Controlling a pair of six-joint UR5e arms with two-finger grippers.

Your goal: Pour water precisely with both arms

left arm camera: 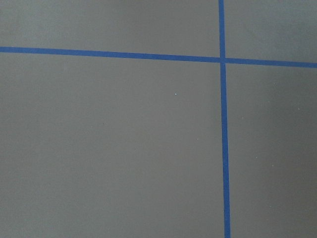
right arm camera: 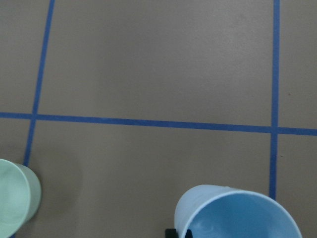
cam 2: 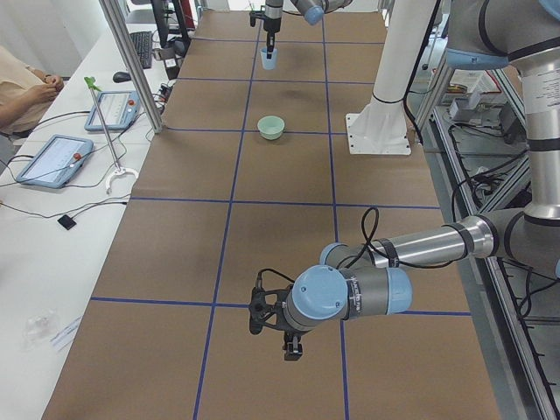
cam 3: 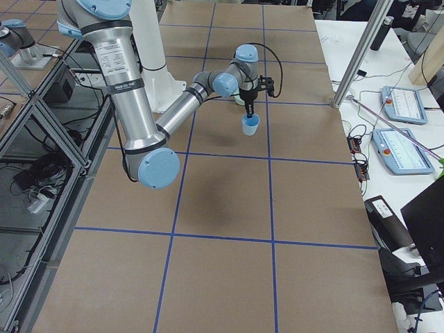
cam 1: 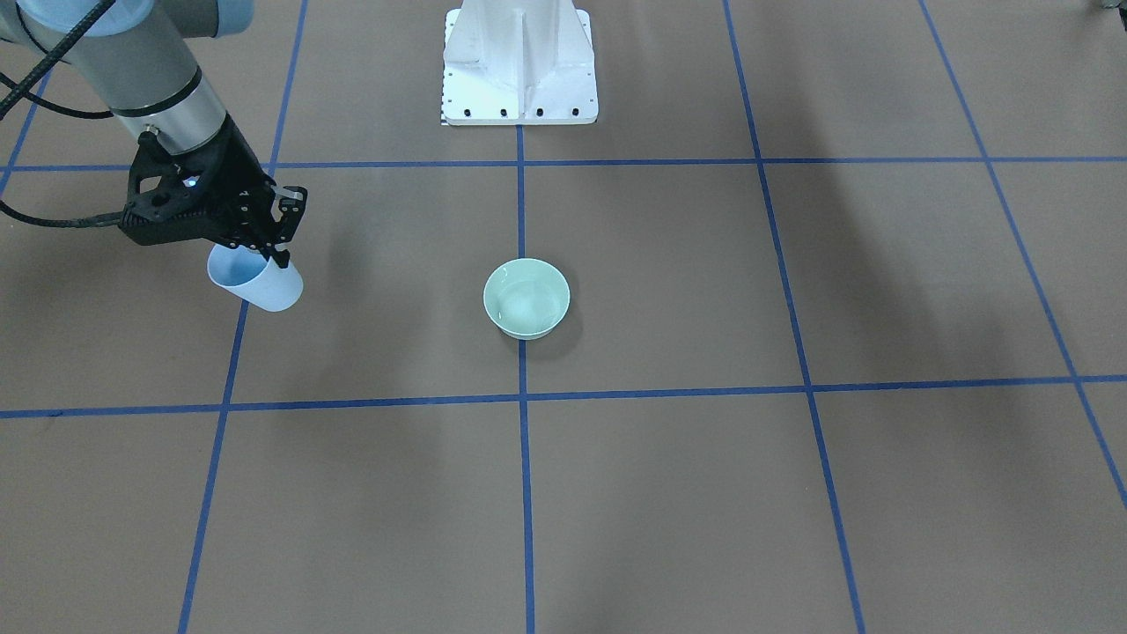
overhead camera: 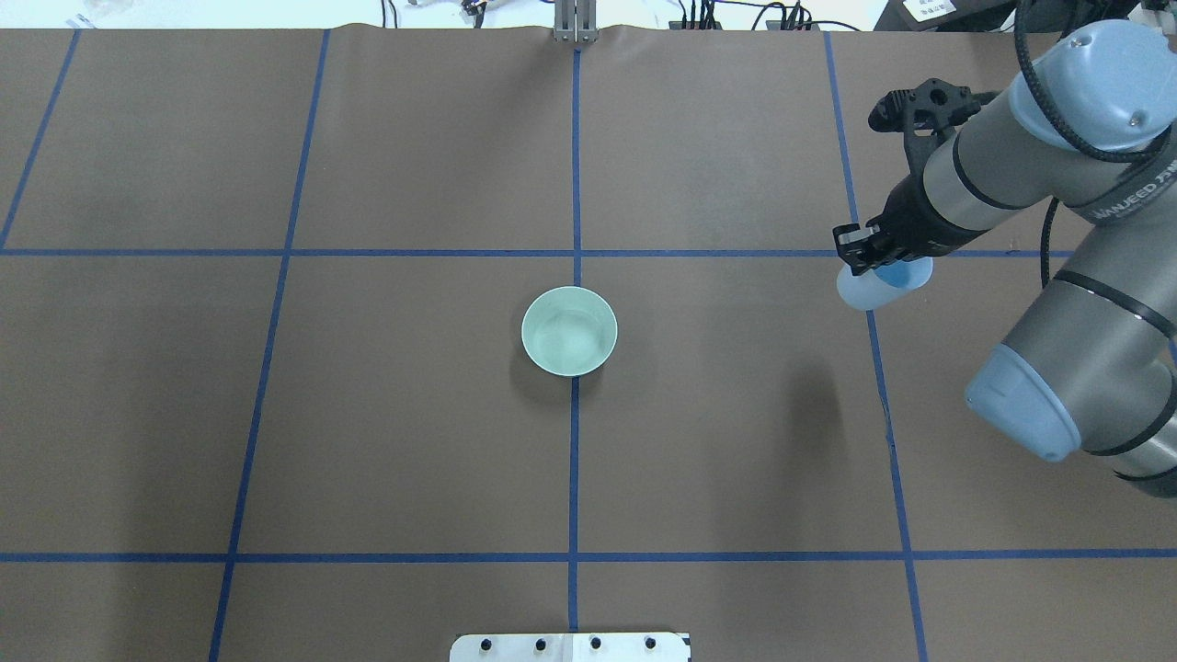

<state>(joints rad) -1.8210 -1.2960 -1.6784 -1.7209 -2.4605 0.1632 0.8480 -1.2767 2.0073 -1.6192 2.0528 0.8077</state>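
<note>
Cup [cam 1: 266,287] pale blue; bowl [cam 1: 526,332] mint green; table [cam 1: 669,493] brown w/ blue grid; R gripper [cam 1: 276,255] black.

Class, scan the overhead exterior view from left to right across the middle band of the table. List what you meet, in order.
First the pale green bowl → then the blue cup, held in the right gripper → then the right arm.

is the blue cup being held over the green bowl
No, the right claw holds the blue cup well off to one side of the green bowl.
</note>
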